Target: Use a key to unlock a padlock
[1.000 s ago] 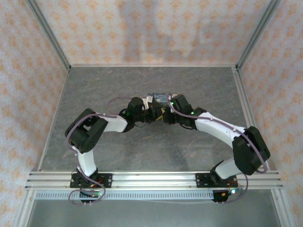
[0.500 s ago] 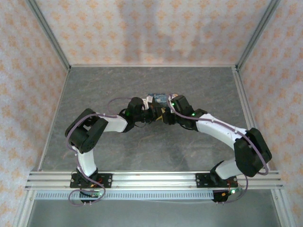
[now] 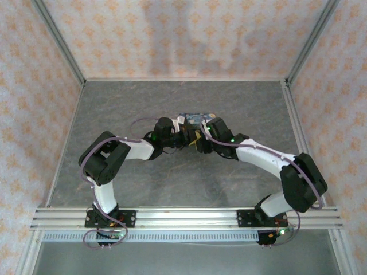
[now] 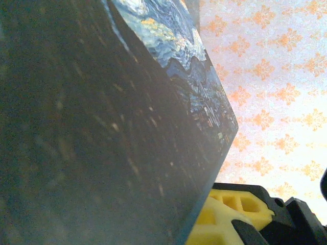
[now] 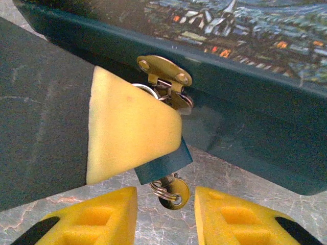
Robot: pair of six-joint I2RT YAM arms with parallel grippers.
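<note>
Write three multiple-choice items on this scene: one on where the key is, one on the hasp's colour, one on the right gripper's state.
1. Where is the key?
A. flat on the table
B. hanging under the padlock
C. taped to the wall

2. What colour is the hasp on the tin?
A. brass
B. red
C. white

3. How does the right gripper stand?
A. shut on the key
B. open, one finger on each side of the key
C. shut on the hasp

Answers:
1. B, since the right wrist view shows the key and its ring sticking out below the padlock's body.
2. A, since the plate and its rivets shine yellow-gold against the dark blue tin wall.
3. B, since the two yellow fingers stand apart with the key in the gap, touching neither.
</note>
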